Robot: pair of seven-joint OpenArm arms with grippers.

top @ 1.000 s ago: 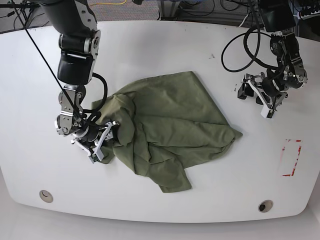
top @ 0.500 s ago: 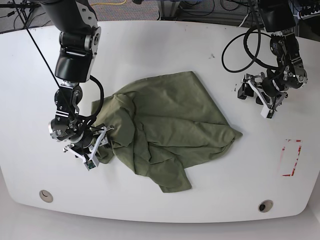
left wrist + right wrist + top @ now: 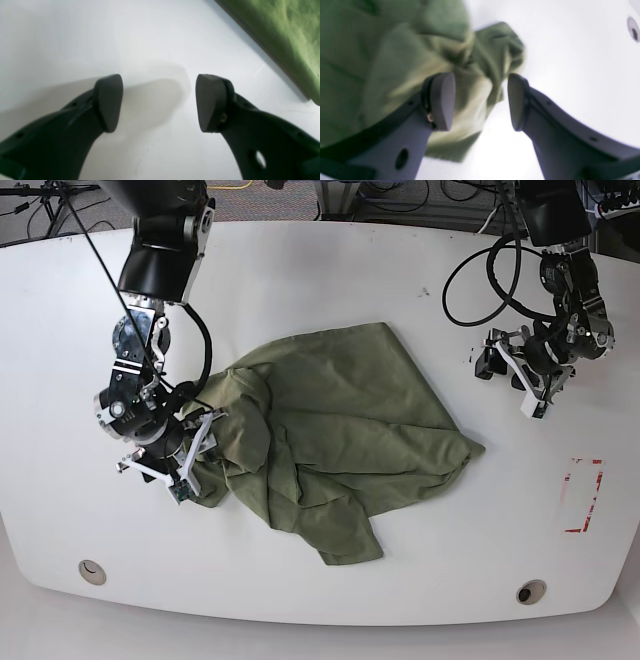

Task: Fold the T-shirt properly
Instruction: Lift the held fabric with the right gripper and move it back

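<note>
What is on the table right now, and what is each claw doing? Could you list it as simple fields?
Shirt: olive-green T-shirt, crumpled, not folded, near the middle
Table: white table, round hole near each front corner
Right claw: right claw open, at the shirt's bunched edge, cloth between the fingers, not clamped
Left claw: left claw open, empty, over bare table, apart from the shirt
Marking: red outline on the table near the left claw's side

The olive-green, soft cotton T-shirt (image 3: 340, 435) lies crumpled and wrinkled mid-surface, folds bunched at its left edge, one corner trailing toward the front.
</note>
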